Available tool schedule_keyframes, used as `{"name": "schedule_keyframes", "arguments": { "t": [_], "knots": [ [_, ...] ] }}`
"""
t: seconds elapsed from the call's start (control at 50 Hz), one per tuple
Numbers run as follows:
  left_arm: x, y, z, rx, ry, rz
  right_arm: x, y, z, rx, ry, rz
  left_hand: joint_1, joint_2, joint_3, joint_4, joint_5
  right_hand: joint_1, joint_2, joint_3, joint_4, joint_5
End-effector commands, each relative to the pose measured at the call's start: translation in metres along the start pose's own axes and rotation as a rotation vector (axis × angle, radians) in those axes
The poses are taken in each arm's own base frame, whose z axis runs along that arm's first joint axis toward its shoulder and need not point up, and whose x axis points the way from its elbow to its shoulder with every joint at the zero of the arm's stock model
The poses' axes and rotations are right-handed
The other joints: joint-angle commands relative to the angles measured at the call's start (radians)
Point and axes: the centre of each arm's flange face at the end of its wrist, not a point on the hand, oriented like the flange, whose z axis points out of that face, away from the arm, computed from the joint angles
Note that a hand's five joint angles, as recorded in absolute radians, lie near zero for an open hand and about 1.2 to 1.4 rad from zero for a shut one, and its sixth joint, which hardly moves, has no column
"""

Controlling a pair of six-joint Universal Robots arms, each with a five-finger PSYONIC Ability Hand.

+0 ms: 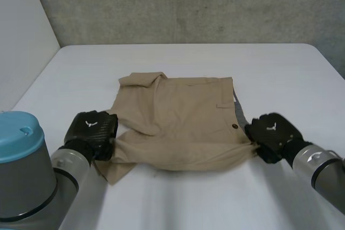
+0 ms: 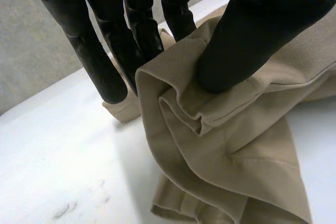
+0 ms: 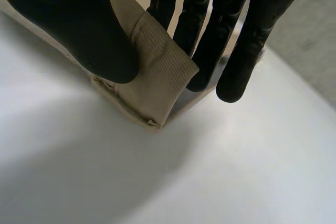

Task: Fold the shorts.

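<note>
Head view shows the left hand at the near left edge of the tan shorts, and the left wrist view shows that its thumb and fingers pinch a bunched fold of this cloth. The shorts lie spread in the middle of the white table, with a small button near their right side. At the near right corner, the right hand pinches the folded cloth between thumb and fingers.
</note>
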Motion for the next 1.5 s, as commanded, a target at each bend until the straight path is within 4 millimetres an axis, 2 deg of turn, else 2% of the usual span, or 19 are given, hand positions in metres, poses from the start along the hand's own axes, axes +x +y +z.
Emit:
{"name": "schedule_keyframes", "arguments": {
  "t": [0.02,0.16,0.22,0.3,0.36,0.38,0.44,0.46,0.6,0.68,0.82,0.98,1.02,1.06,1.16,1.2,1.28,1.36,1.5],
  "knots": [
    [-0.009,-0.033,-0.034,0.019,0.003,-0.003,0.014,-0.045,-0.027,0.100,0.086,-0.010,0.293,0.200,0.210,0.202,0.245,0.442,0.218,0.228,0.206,0.251],
    [-0.021,-0.063,-0.082,0.109,-0.009,-0.009,0.023,-0.087,-0.071,0.128,0.141,-0.026,0.293,0.200,0.210,0.202,0.245,0.442,0.218,0.228,0.206,0.251],
    [-0.022,-0.064,-0.098,0.103,0.005,-0.006,0.025,-0.089,-0.081,0.080,0.132,-0.008,0.293,0.200,0.210,0.202,0.245,0.442,0.218,0.228,0.206,0.251],
    [-0.016,-0.048,-0.127,-0.034,0.087,0.013,0.024,-0.088,-0.088,0.016,0.103,-0.013,0.293,0.200,0.210,0.202,0.245,0.442,0.218,0.228,0.206,0.251],
    [-0.014,-0.042,-0.136,-0.092,0.120,0.019,0.022,-0.082,-0.100,-0.099,0.054,-0.083,0.293,0.200,0.210,0.202,0.245,0.442,0.218,0.228,0.206,0.251],
    [-0.011,-0.037,-0.151,-0.160,0.178,0.020,0.022,-0.080,-0.102,-0.125,0.044,-0.104,0.293,0.200,0.210,0.202,0.245,0.442,0.218,0.228,0.206,0.251],
    [-0.010,-0.037,-0.156,-0.175,0.196,0.017,0.025,-0.077,-0.108,-0.179,0.019,-0.158,0.293,0.200,0.210,0.202,0.245,0.442,0.218,0.228,0.206,0.251],
    [-0.010,-0.041,-0.171,-0.189,0.232,-0.012,0.027,-0.078,-0.110,-0.187,0.016,-0.168,0.293,0.200,0.210,0.202,0.245,0.442,0.218,0.228,0.206,0.251],
    [-0.013,-0.058,-0.168,-0.090,0.217,-0.042,0.036,-0.085,-0.110,-0.171,0.040,-0.142,0.293,0.200,0.210,0.202,0.245,0.442,0.218,0.228,0.206,0.251],
    [-0.013,-0.064,-0.150,-0.027,0.194,-0.050,0.039,-0.075,-0.097,-0.177,0.030,-0.122,0.293,0.200,0.210,0.202,0.245,0.442,0.218,0.228,0.206,0.251],
    [-0.011,-0.056,-0.077,-0.010,0.149,-0.058,0.048,-0.058,-0.060,-0.170,0.022,-0.100,0.293,0.200,0.210,0.202,0.245,0.442,0.218,0.228,0.206,0.251],
    [-0.003,-0.053,0.004,-0.022,0.144,0.006,0.055,-0.057,-0.005,-0.150,-0.022,-0.020,0.293,0.200,0.210,0.202,0.245,0.442,0.218,0.228,0.206,0.251],
    [-0.001,-0.054,0.029,-0.017,0.143,0.015,0.056,-0.057,0.000,-0.152,-0.019,-0.020,0.293,0.200,0.210,0.202,0.245,0.442,0.218,0.228,0.206,0.251],
    [0.002,-0.055,0.055,-0.008,0.140,0.021,0.063,-0.056,0.019,-0.156,0.006,-0.025,0.293,0.200,0.210,0.202,0.245,0.442,0.218,0.228,0.206,0.251],
    [0.005,-0.054,0.098,0.016,0.131,0.031,0.067,-0.058,0.053,-0.129,0.046,-0.036,0.293,0.200,0.210,0.202,0.245,0.442,0.218,0.228,0.206,0.251],
    [0.006,-0.053,0.129,0.054,0.118,0.050,0.065,-0.059,0.070,-0.112,0.072,-0.051,0.293,0.200,0.210,0.202,0.245,0.442,0.218,0.228,0.206,0.251],
    [0.004,-0.050,0.163,0.127,0.083,0.093,0.071,-0.056,0.094,-0.095,0.155,-0.086,0.293,0.200,0.210,0.202,0.245,0.442,0.218,0.228,0.206,0.251],
    [0.004,-0.044,0.181,0.180,0.056,0.145,0.066,-0.052,0.112,-0.082,0.198,-0.113,0.293,0.200,0.210,0.202,0.245,0.442,0.218,0.228,0.206,0.251],
    [0.003,-0.037,0.196,0.232,0.000,0.185,0.053,-0.048,0.130,-0.052,0.223,-0.162,0.293,0.200,0.210,0.202,0.245,0.442,0.218,0.228,0.206,0.251]
  ]
}}
